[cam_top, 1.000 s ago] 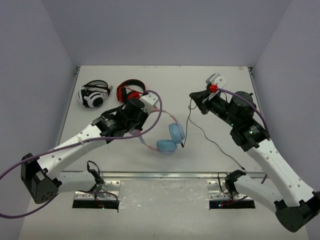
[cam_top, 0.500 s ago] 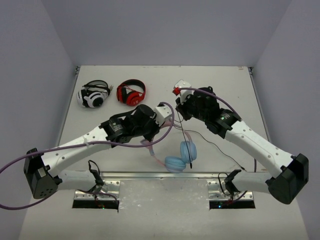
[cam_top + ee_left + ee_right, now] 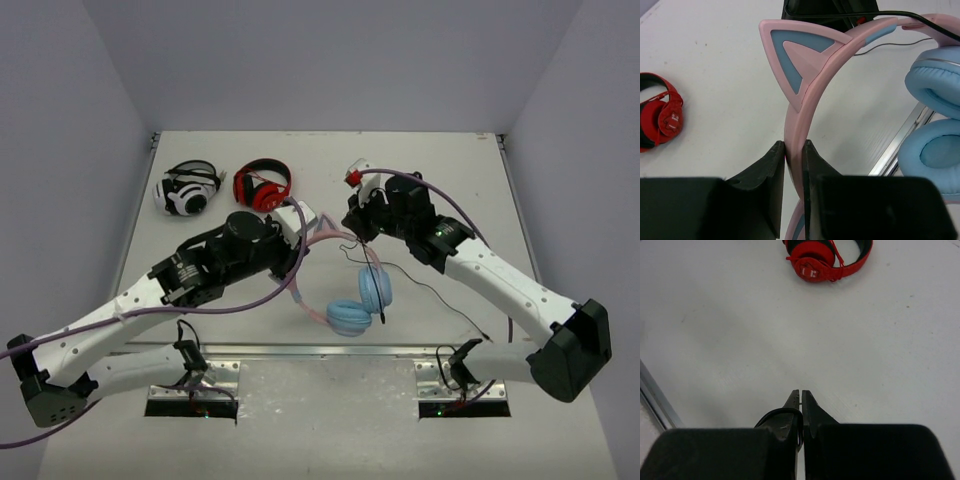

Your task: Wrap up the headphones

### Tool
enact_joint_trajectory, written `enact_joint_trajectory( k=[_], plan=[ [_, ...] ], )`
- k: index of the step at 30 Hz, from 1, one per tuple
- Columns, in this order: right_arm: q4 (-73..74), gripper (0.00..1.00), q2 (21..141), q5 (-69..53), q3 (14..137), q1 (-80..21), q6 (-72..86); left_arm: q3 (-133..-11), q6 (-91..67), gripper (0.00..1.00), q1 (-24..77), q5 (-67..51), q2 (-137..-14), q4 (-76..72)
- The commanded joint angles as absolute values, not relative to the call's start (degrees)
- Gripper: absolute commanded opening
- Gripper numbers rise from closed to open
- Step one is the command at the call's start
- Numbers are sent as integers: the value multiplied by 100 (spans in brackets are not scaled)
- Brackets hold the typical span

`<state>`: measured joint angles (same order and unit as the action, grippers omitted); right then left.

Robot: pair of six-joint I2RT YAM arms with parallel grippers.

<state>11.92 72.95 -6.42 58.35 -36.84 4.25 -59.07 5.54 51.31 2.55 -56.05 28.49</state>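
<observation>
The headphones [image 3: 330, 262] have a pink cat-eared headband [image 3: 800, 95] and light blue ear cups [image 3: 362, 300], which hang near the table's front edge. My left gripper [image 3: 794, 146] is shut on the headband and holds it above the table. My right gripper [image 3: 800, 394] is shut on the thin black cable [image 3: 774, 415], which loops over its left finger. In the top view the right gripper [image 3: 352, 222] sits just right of the headband, and the cable [image 3: 430, 290] trails right across the table.
Red-and-black headphones [image 3: 262, 185] and white-and-black headphones [image 3: 187, 190] lie at the back left; the red pair also shows in the right wrist view [image 3: 827, 257]. A metal rail [image 3: 330, 350] runs along the table's front edge.
My left arm has swung the headphones from table centre toward the front edge, then lifted the headband. My right arm has moved left with the cable, close to the headband.
</observation>
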Motion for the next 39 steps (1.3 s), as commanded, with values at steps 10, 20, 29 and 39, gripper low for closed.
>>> enact_joint_trajectory(
  k=[10,20,29,39],
  plan=[
    [-1920,7,7102,-3635,5195,-3200,1870,-6056,-798,0,5309,-115,-4430,293],
    [-4489,31,8155,-4438,5010,-3129,3286,-6258,-1458,0,5309,1194,-4439,-491],
    [-6731,12,9412,-4729,4545,-3138,4701,-7222,-1153,0,5309,3654,-4895,-536],
    [-7189,1,9291,-4588,3596,-3506,4615,-9155,-598,0,5160,5536,-6415,-229]
  ],
)
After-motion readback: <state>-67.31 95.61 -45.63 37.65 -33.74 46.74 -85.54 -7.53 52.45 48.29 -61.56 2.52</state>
